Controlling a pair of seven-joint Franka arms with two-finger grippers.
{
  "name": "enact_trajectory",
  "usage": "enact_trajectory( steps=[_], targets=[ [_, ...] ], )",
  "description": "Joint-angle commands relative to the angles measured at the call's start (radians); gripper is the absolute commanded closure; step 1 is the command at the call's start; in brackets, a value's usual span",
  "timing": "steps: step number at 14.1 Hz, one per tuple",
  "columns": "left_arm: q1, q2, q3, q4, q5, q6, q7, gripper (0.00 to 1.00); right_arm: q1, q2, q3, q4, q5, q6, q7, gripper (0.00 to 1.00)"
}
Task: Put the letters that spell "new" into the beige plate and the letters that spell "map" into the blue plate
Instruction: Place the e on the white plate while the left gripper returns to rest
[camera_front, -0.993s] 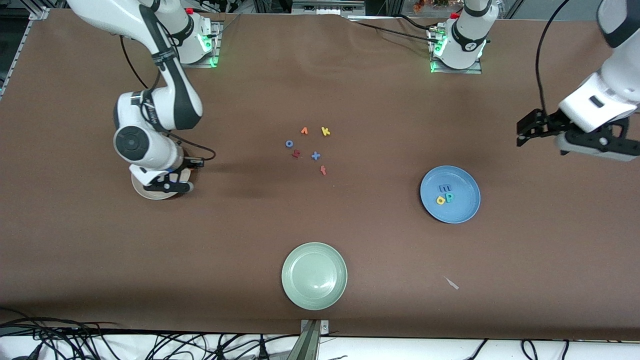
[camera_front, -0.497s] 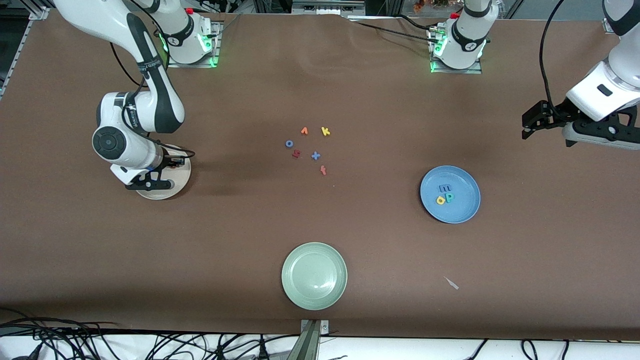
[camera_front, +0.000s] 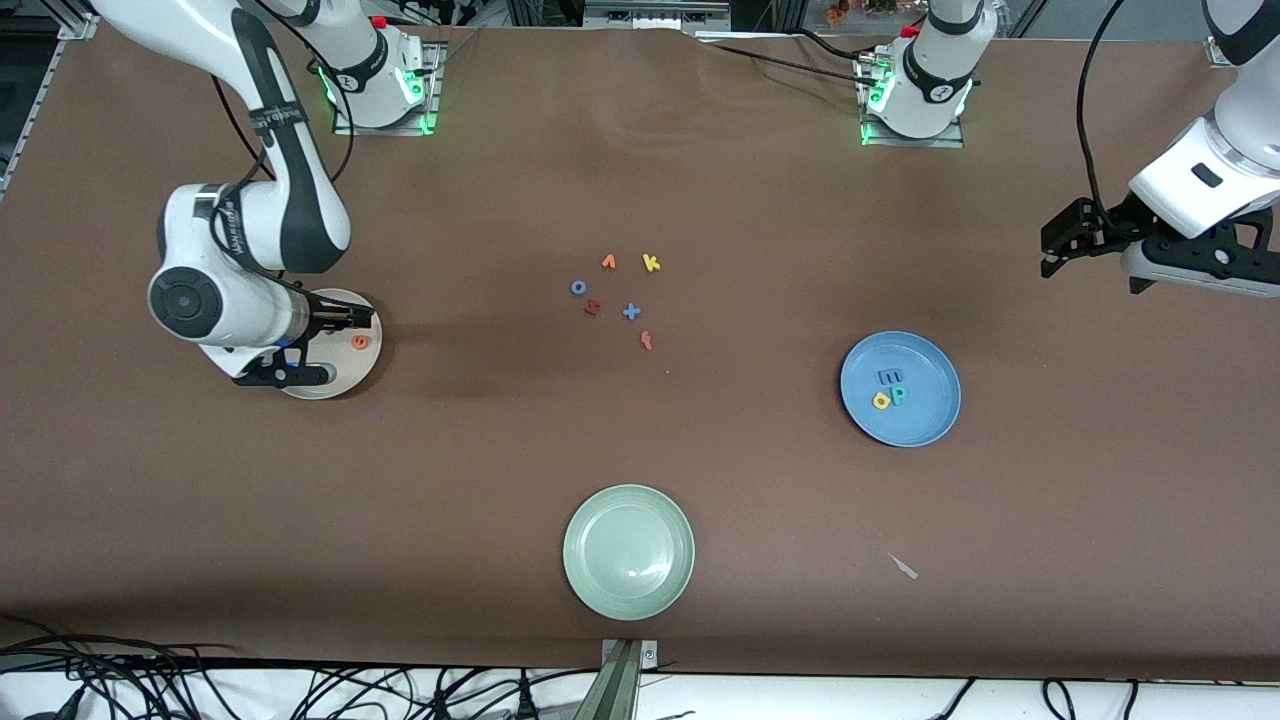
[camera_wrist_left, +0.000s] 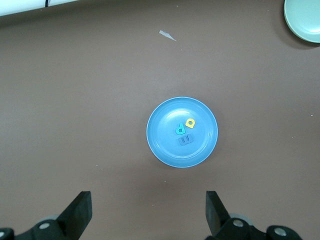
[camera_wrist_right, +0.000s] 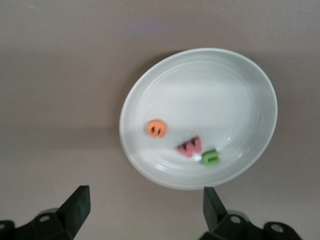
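With the orange e (camera_wrist_right: 156, 128), salmon w (camera_wrist_right: 189, 147) and green n (camera_wrist_right: 210, 157) lying in the beige plate (camera_wrist_right: 250, 80) and m, a, p in the blue plate (camera_wrist_left: 160, 142), lift your spread-fingered right gripper (camera_wrist_right: 142, 210) up and to the side, while the left gripper (camera_wrist_left: 148, 210) waits, fingers spread.

Three plates (camera_front: 628, 551), twelve foam letters (camera_front: 631, 312), one scrap (camera_front: 905, 567), and two arms on the table.

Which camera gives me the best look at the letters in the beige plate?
The right wrist view: orange e, salmon w and green n lie unobstructed in the beige plate. Front view shows only the e; left wrist view shows none.
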Motion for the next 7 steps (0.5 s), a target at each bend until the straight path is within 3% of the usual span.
enact_trajectory(
  steps=[1, 7],
  targets=[
    [-0.013, 0.039, 0.006, 0.060, 0.015, -0.029, -0.009, 0.00, -0.001, -0.009, 0.002, 0.117, 0.024, -0.161, 0.001, 0.00],
    [-0.004, 0.040, 0.006, 0.062, 0.016, -0.031, -0.009, 0.00, -0.007, -0.084, -0.002, 0.226, 0.010, -0.338, -0.016, 0.00]
  ],
)
